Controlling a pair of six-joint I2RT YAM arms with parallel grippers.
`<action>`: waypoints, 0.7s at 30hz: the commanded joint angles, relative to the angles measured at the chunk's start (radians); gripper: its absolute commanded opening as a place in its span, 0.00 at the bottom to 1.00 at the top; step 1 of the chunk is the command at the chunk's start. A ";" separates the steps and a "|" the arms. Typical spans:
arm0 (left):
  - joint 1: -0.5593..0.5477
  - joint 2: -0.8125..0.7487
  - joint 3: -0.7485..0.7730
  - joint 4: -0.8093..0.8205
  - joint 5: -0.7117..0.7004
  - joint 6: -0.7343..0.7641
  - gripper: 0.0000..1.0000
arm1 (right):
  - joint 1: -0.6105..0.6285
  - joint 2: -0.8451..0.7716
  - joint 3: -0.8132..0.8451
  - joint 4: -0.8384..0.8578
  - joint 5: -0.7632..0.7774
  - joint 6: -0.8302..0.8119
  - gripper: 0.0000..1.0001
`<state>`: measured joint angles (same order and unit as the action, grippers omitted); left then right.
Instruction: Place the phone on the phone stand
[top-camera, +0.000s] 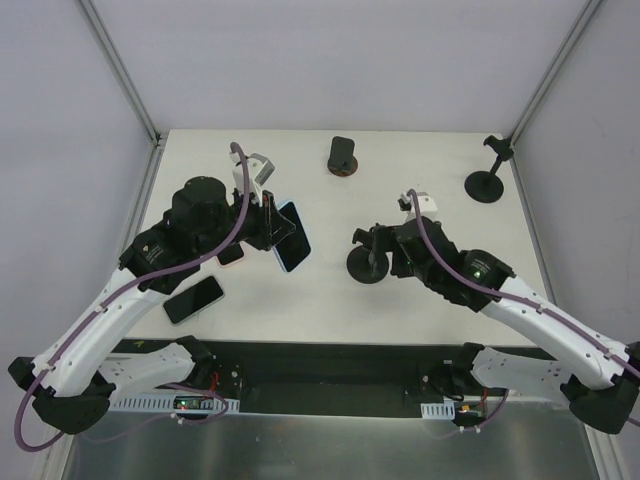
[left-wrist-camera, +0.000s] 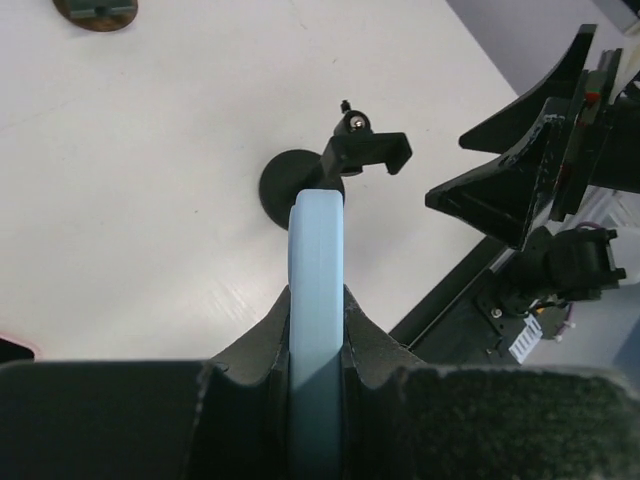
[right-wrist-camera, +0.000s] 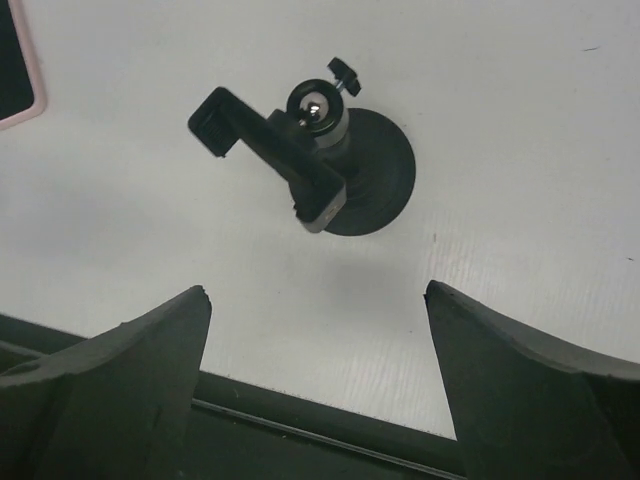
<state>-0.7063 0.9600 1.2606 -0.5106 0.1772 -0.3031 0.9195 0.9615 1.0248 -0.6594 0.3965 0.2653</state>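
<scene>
left gripper (top-camera: 272, 225) clamped on blue phone (top-camera: 291, 238), centre-left | right gripper (top-camera: 378, 248) jaws apart, by centre stand (top-camera: 367, 264) | phones 3: also black phone (top-camera: 194, 299), pink phone (top-camera: 232, 256) lower left | stands 3: also top-centre stand (top-camera: 342, 157), upper-right stand (top-camera: 486, 178)

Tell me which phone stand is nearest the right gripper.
The mid-table stand, directly in front of the right gripper. The other two sit along the far edge: the brown-based stand in the middle and the corner stand at the right.
</scene>
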 joint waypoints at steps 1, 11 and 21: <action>-0.001 0.028 0.026 0.038 -0.077 0.032 0.00 | -0.010 0.092 0.121 -0.097 0.159 0.103 0.84; 0.001 0.232 0.292 0.063 -0.021 0.058 0.00 | -0.014 0.269 0.184 -0.121 0.166 0.144 0.48; 0.001 0.258 0.185 0.176 0.205 0.148 0.00 | -0.018 0.339 0.186 -0.070 0.202 0.081 0.35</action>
<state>-0.7059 1.2743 1.4914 -0.4648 0.2436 -0.2188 0.9066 1.2934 1.1751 -0.7605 0.5579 0.3843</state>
